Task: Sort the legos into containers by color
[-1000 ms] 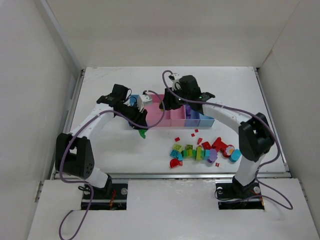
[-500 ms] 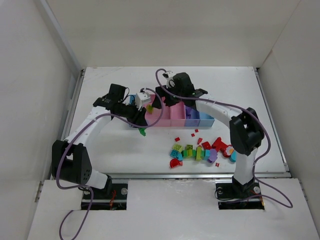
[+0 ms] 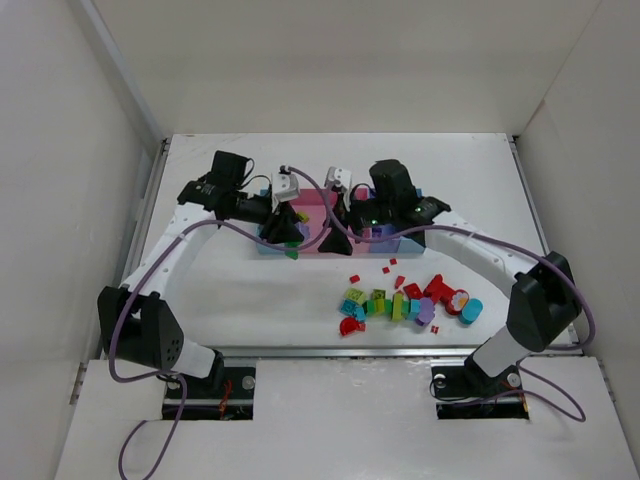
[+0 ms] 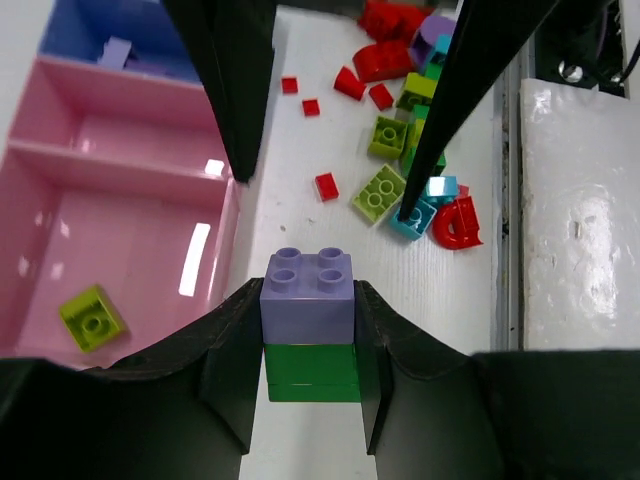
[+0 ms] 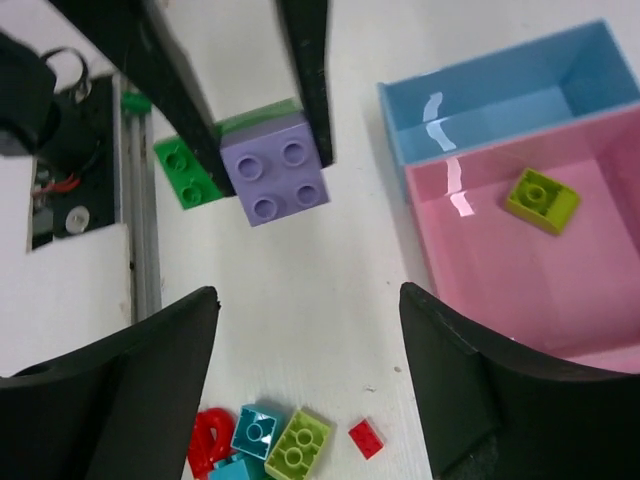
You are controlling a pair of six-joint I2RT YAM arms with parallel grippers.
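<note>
**A:** Which step of the sort is this?

**B:** Pulling two bricks apart, I'd say. The left claw [image 4: 306,310] is closed on a two-brick stack. It is a pale purple square plastic brick [image 4: 307,290] with four studs, pressed onto a green plastic brick [image 4: 312,372]. In the right wrist view the green one pokes out past the purple on one side. The stack hangs over the white surface [image 3: 230,290], just in front of the row of joined open plastic bins [image 3: 412,242].

**A:** And the other arm?

**B:** The right claw [image 5: 307,300] stands wide open with nothing in it. Its jaws face the stack, near it but apart.

**A:** So what does the next move call for?

**B:** Probably closing on the purple brick alone, across its smooth side faces and clear of the left fingers. Studs hold by friction, so a tilt should free it more easily than a straight pull. The purple would then suit the purple-blue bin [image 4: 90,30], where a small pale purple piece [image 4: 115,50] already lies. I can't tell which bin is meant for green.

**A:** How will the stuff handle?

**B:** The bricks are hard, glossy plastic with round studs and sharp corners, so they are slippery if pinched off-centre. The bins are thin-walled and shiny, with glare on their floors. A lime-yellow brick [image 4: 92,318] lies in the wide pink bin [image 4: 120,250]. Most of the work remains. A loose pile of red, lime, cyan and purple bricks [image 3: 405,305], some of them rounded, sits on the surface near the right arm.
</note>
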